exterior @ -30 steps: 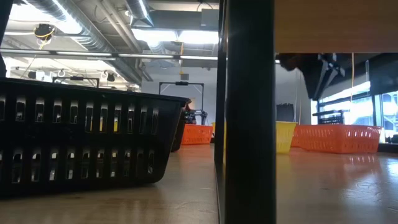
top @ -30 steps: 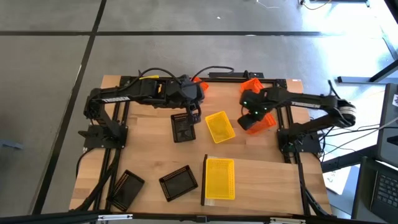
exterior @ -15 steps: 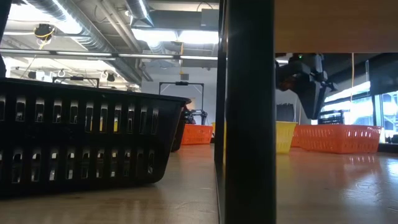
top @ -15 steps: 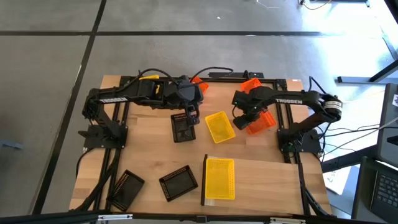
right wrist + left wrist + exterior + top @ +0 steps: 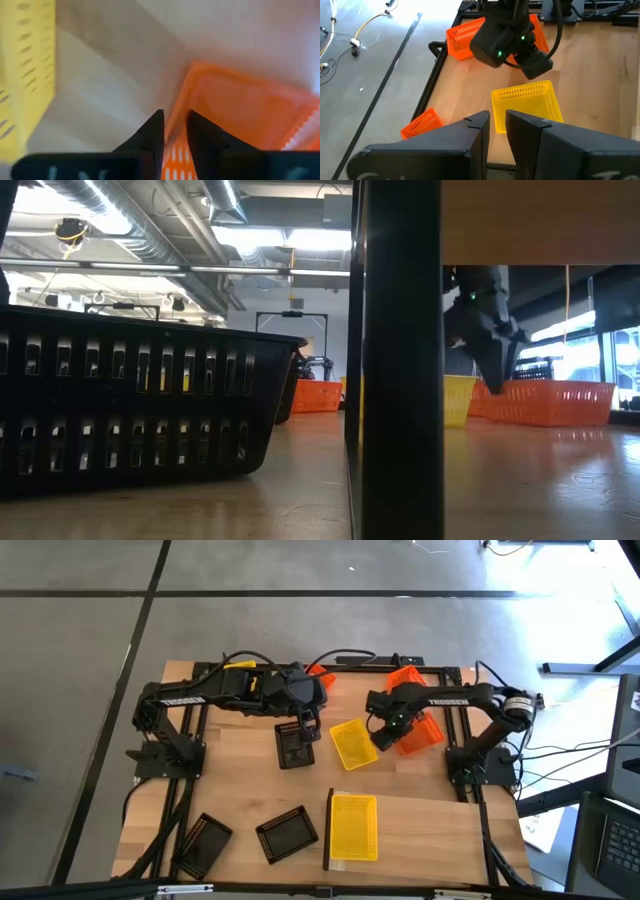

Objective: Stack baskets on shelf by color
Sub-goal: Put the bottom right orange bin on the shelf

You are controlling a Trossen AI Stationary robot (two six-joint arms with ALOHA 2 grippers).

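The right gripper [image 5: 383,735] hangs low between a loose yellow basket [image 5: 353,743] and an orange basket [image 5: 418,732] near the far right of the desk [image 5: 230,802]. In its wrist view its two fingers [image 5: 152,131] stand a narrow gap apart, straddling the near rim of that orange basket (whether they actually pinch the rim I cannot tell). In the low view this gripper [image 5: 492,370] points down, just in front of the orange basket [image 5: 548,402].

The left gripper [image 5: 309,726] sits over the far end of a black basket [image 5: 294,747] at the middle of the desk. Its fingers [image 5: 476,134] are close together with a thin slit between them, and what they close on, if anything, is hidden.

The shelf [image 5: 430,830] lies at the near right of the desk, with a yellow basket [image 5: 353,827] on it against its dark end piece [image 5: 328,830]. Two more black baskets [image 5: 287,834] lie near the front left, one of them [image 5: 203,844] by the desk's edge. Further orange baskets sit at the far edge, one [image 5: 404,675] behind the right arm and one [image 5: 322,674] partly hidden by the left arm.
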